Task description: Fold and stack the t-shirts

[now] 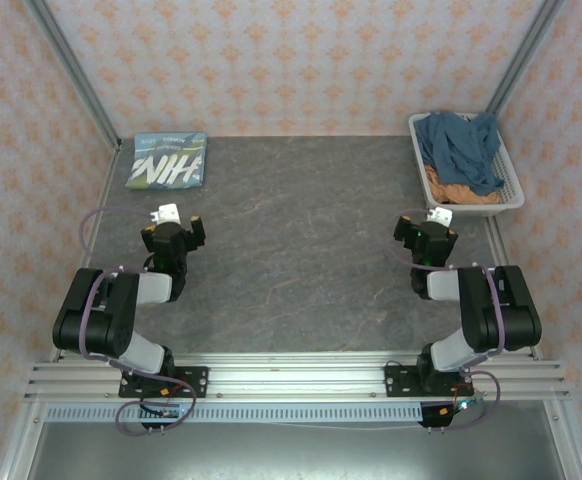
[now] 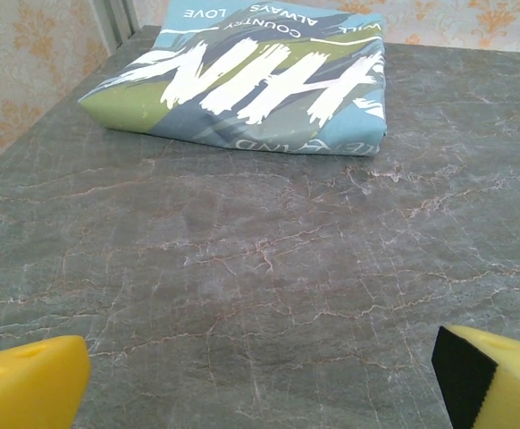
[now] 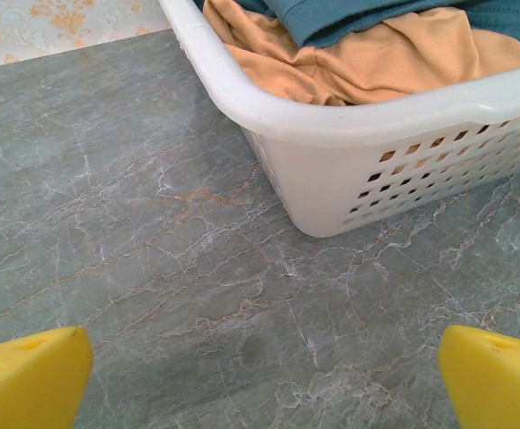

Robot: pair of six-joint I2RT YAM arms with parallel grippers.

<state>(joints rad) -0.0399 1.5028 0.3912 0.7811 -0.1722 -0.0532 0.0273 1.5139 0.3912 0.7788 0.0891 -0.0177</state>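
Both arms sit near the table's front edge, the left gripper (image 1: 175,228) and right gripper (image 1: 428,236) each spread wide, holding nothing. A light blue shirt (image 1: 168,160) lies folded at far left. The slate-blue shirt (image 1: 461,148) and orange shirt (image 3: 394,58) lie tangled in the basket (image 3: 331,125) at far right. Pinching into that heap could lift both together or snag the rim and drag the basket.

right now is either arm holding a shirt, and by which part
Nothing is held. Both jaws stand open over the table; the folded shirt lies apart, the other shirts sit in the basket.
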